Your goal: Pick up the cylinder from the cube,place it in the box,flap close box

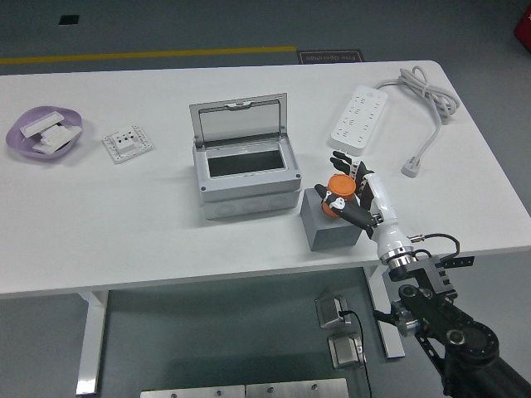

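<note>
An orange cylinder (338, 189) stands on top of a grey cube (330, 225) near the table's front edge. My right hand (347, 192) reaches in from the lower right, and its black fingers (342, 160) are spread open on either side of the cylinder, which still rests on the cube. Left of the cube stands the grey box (247, 180) with its hinged lid (239, 123) raised at the back and its inside dark and bare. My left arm is out of sight.
A white power strip (359, 115) with its cable (430, 106) lies at the back right. A white socket plate (127, 143) and a purple dish (45, 133) holding white parts sit at the far left.
</note>
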You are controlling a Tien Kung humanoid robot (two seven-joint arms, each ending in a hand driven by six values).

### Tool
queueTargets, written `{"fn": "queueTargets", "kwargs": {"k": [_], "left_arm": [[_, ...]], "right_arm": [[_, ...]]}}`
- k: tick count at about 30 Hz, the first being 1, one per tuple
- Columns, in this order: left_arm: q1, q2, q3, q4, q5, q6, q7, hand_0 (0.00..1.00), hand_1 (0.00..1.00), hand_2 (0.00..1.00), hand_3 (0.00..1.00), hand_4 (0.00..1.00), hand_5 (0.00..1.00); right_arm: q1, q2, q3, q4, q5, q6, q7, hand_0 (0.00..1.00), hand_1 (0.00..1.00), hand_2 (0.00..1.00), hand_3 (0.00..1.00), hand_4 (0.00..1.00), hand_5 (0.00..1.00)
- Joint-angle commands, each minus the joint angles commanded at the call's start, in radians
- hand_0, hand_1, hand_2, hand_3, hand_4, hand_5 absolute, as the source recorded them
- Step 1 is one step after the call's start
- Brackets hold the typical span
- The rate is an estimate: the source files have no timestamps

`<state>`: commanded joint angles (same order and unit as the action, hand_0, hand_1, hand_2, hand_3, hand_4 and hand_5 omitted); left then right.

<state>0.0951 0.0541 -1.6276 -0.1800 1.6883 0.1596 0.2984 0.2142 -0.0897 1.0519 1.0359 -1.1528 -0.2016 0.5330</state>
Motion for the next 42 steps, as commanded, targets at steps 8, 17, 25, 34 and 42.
{"fn": "queueTargets", "kwargs": {"k": [8, 17, 25, 34, 42], "left_arm": [[-0.002, -0.001, 0.007, 0.0, -0.005, 0.0, -0.001, 0.629, 0.638, 0.607, 0.621, 0.66, 0.249], [-0.005, -0.001, 0.015, 0.0, -0.011, 0.0, -0.005, 0.63, 0.639, 0.606, 0.621, 0.659, 0.248], [-0.004, -0.001, 0.002, 0.0, 0.0, 0.0, -0.006, 0.629, 0.639, 0.606, 0.621, 0.66, 0.248], [-0.007, -0.003, 0.005, 0.0, -0.005, 0.0, -0.006, 0.629, 0.639, 0.606, 0.622, 0.66, 0.248], [-0.013, -0.001, 0.008, 0.0, -0.004, 0.001, -0.007, 0.63, 0.639, 0.607, 0.622, 0.66, 0.249]], "right_arm": [[0.005, 0.006, -0.013, -0.011, 0.001, -0.003, -0.003, 0.803, 0.811, 0.755, 0.765, 0.908, 0.267], [0.003, 0.005, -0.013, -0.018, 0.006, -0.012, -0.005, 0.803, 0.803, 0.746, 0.755, 0.87, 0.249], [0.002, 0.003, -0.022, -0.01, -0.014, -0.052, -0.012, 0.791, 0.783, 0.742, 0.75, 0.789, 0.194], [0.001, 0.002, -0.031, -0.006, -0.037, -0.095, -0.039, 0.727, 0.733, 0.711, 0.703, 0.322, 0.002], [0.008, 0.0, -0.042, 0.001, -0.06, -0.109, -0.068, 0.604, 0.574, 0.639, 0.627, 0.002, 0.002]]}}
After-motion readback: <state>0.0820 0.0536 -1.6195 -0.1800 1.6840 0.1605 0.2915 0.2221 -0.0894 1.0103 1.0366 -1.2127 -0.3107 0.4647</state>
